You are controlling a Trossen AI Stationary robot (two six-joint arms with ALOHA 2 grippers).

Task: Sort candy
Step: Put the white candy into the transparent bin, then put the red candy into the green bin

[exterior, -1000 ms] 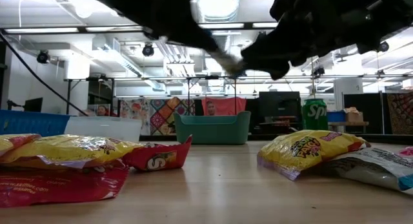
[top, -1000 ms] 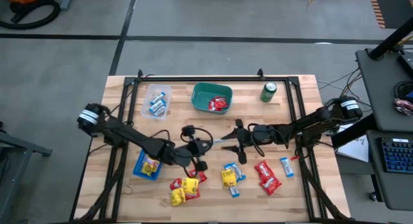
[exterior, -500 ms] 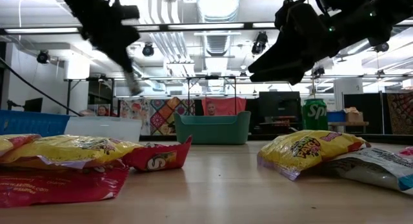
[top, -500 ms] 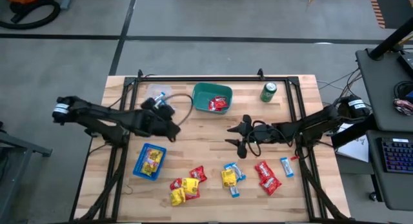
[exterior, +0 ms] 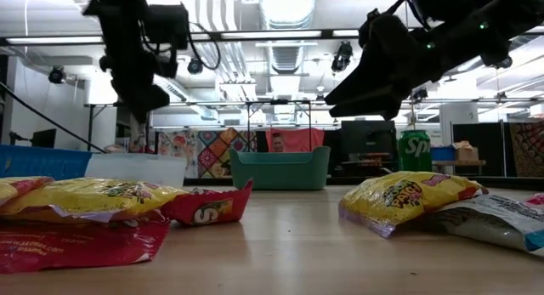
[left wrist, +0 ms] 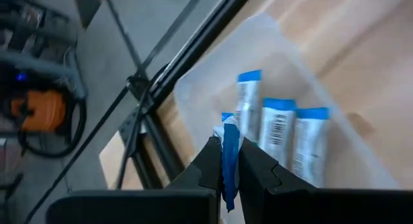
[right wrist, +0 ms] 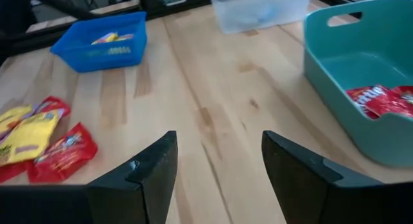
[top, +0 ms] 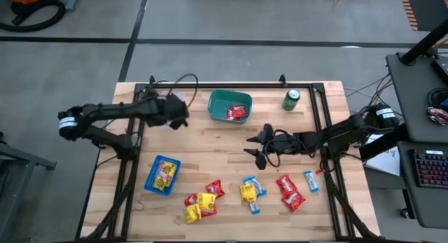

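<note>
Left gripper over the clear bin, pinched on a blue-white candy.
Bin sits far left and already has three more blue-white ones. Right gripper hangs mid-table, jaws wide, empty. Loose candy lies near edge: red, yellow, blue-white; some reds in teal bin, yellows in blue tray. Wrappers look light, crinkly, slippery; probably best pinched across the flat middle, not the crimped ends.

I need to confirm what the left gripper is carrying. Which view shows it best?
The left wrist view: the left gripper pinches a blue-and-white candy above the clear bin. The high view hides it under the arm; low shows only a silhouette; right wrist misses it.
</note>
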